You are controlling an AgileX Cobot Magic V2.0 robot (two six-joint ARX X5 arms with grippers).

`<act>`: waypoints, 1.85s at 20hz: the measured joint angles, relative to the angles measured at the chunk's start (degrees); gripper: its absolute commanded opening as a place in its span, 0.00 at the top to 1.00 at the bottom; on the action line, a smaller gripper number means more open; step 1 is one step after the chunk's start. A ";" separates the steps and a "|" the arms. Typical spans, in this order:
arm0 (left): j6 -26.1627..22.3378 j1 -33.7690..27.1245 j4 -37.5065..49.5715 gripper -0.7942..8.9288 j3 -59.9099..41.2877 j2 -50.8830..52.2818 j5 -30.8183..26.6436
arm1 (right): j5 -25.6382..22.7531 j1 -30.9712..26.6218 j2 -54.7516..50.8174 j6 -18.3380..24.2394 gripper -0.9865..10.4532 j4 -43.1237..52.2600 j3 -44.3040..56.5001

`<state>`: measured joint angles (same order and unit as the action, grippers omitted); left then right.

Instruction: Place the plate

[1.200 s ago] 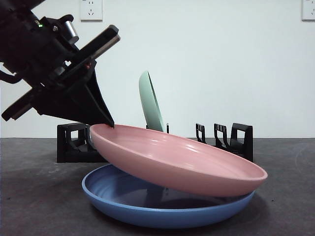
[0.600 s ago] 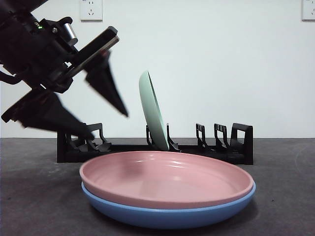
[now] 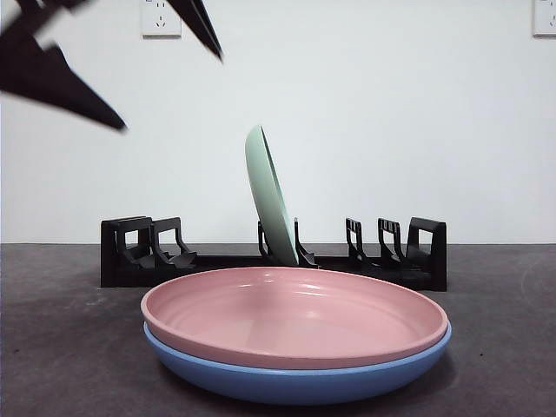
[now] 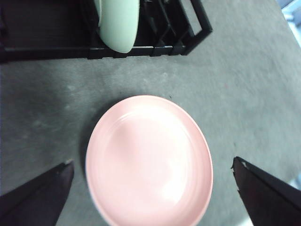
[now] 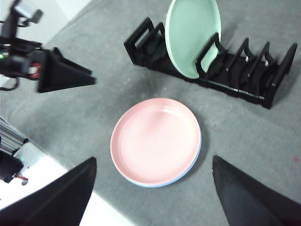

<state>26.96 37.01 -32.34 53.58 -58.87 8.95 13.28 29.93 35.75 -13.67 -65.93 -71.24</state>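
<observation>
Pink plate (image 3: 295, 317) lies nested in the blue plate (image 3: 295, 382) on the grey table (image 3: 52, 347), in front of the black dish rack (image 3: 365, 261).

We see the rack holding one thing only: a pale green plate (image 3: 269, 195) standing on edge in a middle slot, tilted slightly, with the slots on both sides bare. The pink plate sits level inside the blue one, whose rim shows beneath it along the near side in the front view. Our left gripper (image 4: 150, 193) hangs high above the stacked plates, jaws spread wide and holding nothing; in the front view its two black tips show at the top left corner. Our right gripper (image 5: 153, 188) hangs high over the table too, jaws wide apart and empty.
</observation>
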 measured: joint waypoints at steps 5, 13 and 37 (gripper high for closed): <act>-9.46 0.00 -16.72 0.37 11.63 6.16 0.02 | 1.57 0.00 0.31 -0.13 0.57 3.82 0.00; -19.21 0.00 -27.80 0.37 18.75 15.28 0.00 | 13.09 0.00 13.62 -6.86 0.57 16.74 0.00; -19.26 0.00 -32.63 0.37 18.78 22.69 0.00 | 26.05 -5.57 75.87 -4.55 0.57 29.81 -34.64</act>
<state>7.70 37.01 -64.97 72.36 -36.18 8.95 39.33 24.36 111.61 -18.22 -36.12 -105.89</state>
